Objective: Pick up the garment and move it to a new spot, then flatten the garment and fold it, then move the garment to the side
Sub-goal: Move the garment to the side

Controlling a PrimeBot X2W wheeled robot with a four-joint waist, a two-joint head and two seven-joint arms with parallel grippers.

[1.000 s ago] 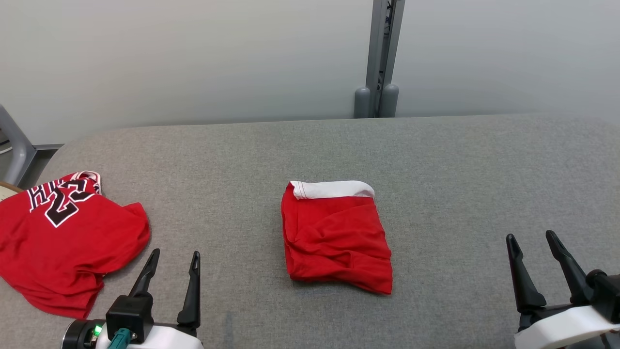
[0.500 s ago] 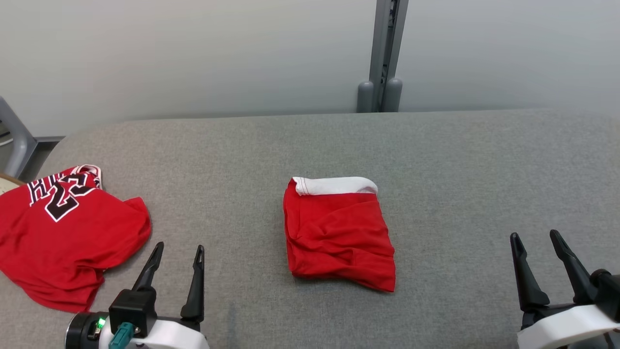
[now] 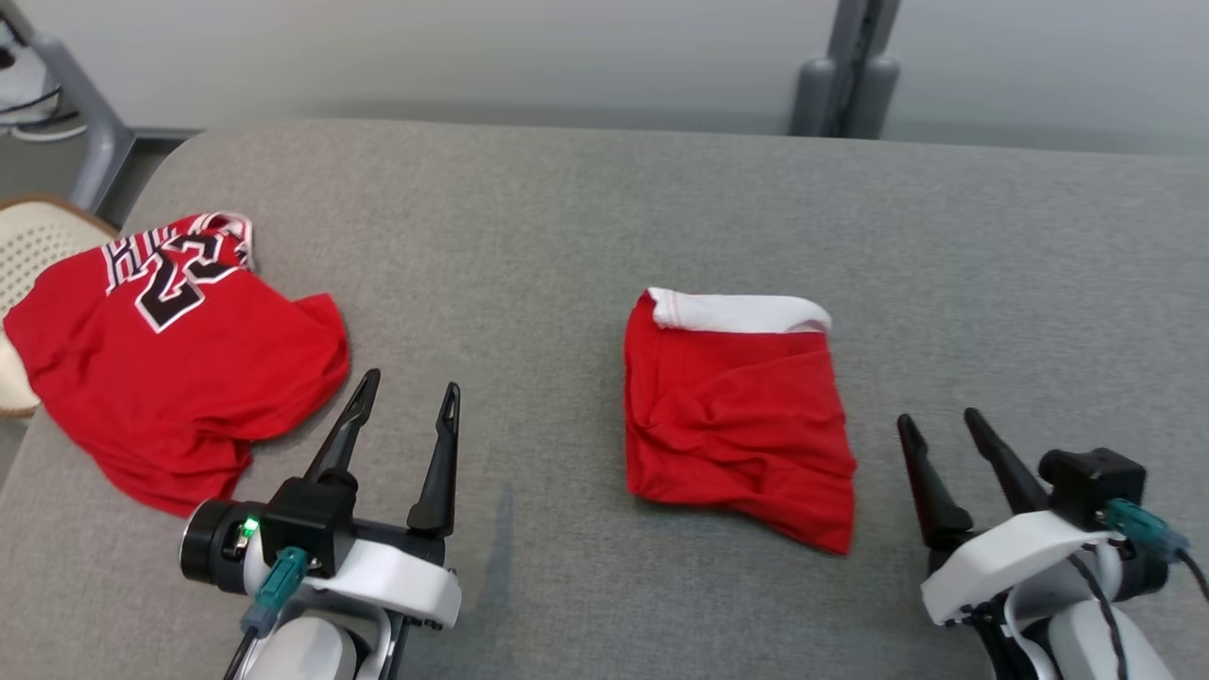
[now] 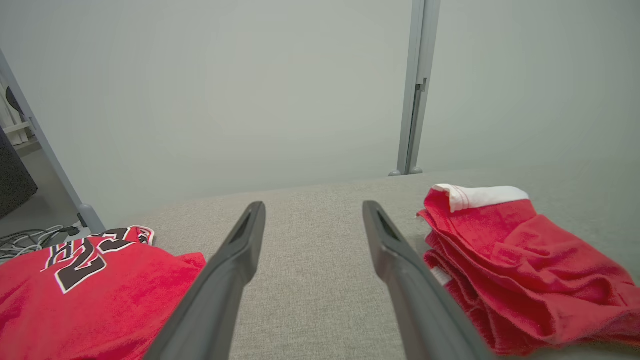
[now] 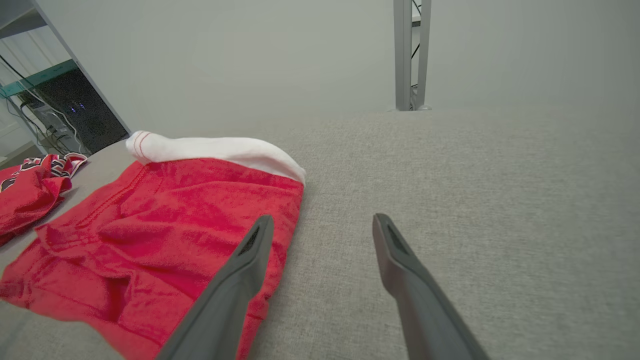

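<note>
A folded red garment (image 3: 737, 416) with a white band along its far edge lies flat in the middle of the grey padded table (image 3: 567, 208). It also appears in the left wrist view as the folded garment (image 4: 520, 260), and in the right wrist view as the folded garment (image 5: 165, 225). My left gripper (image 3: 412, 382) hovers open over bare table to its left, fingers empty. My right gripper (image 3: 938, 417) is open just right of the garment's near corner, holding nothing. The wrist views show the left gripper (image 4: 314, 205) and right gripper (image 5: 324, 217) with jaws spread.
A loose red jersey (image 3: 179, 359) with black lettering lies at the table's left edge, also seen as the jersey (image 4: 75, 290). A woven chair seat (image 3: 38, 236) sits beyond that edge. A grey post (image 3: 845, 85) stands behind the table.
The head camera has tilted down and turned left, so the whole picture shifted. Both grippers now sit higher in it and nearer the garments, still open. The garments lie where they were.
</note>
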